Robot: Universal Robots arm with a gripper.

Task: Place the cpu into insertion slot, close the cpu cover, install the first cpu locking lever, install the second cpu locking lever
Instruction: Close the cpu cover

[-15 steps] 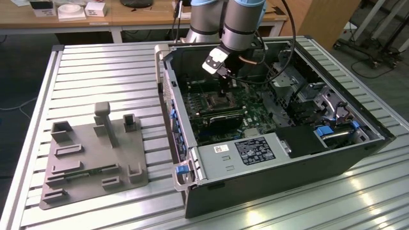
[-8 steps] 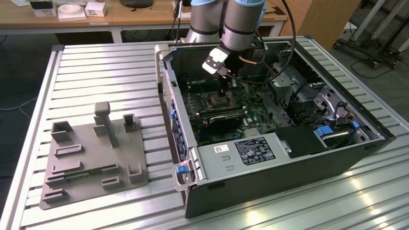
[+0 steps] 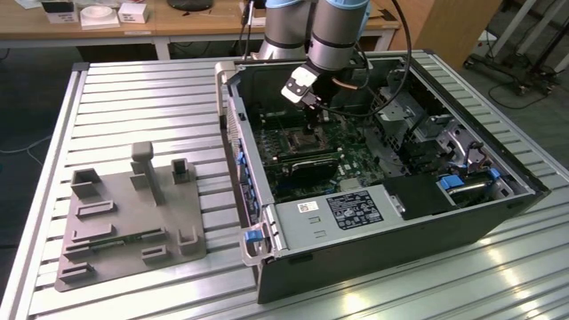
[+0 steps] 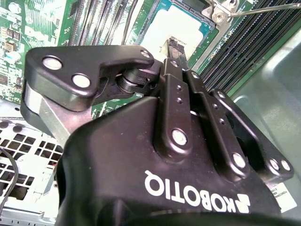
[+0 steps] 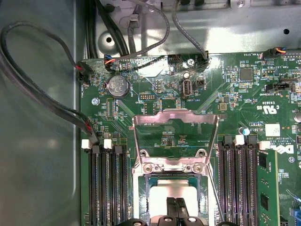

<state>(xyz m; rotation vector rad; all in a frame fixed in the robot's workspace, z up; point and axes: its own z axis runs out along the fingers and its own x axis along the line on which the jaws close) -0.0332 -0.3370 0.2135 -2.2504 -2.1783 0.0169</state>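
Note:
The cpu (image 5: 162,195), a silver-grey square, lies flat in the insertion slot (image 5: 142,184) on the green motherboard; its pale top (image 4: 174,23) also shows in the second wrist view. My gripper (image 5: 176,203) hangs right over the cpu with its fingers pressed together and nothing visible between them, the tips (image 4: 175,44) at or just above the chip's top. The cpu cover (image 5: 175,115), a silvery frame with a window, stands swung open on its hinge beyond the slot. A thin wire locking lever (image 5: 212,190) runs beside the slot, unlatched. In the exterior view my gripper (image 3: 311,123) reaches into the open computer case above the slot (image 3: 307,141).
Long black memory slots (image 5: 106,183) flank the socket on both sides. Black cables (image 5: 42,94) loop along the case wall. A white-labelled silver-grey box (image 3: 351,208) sits at the case's near end. A grey fixture plate (image 3: 129,220) lies on the table at the exterior view's left.

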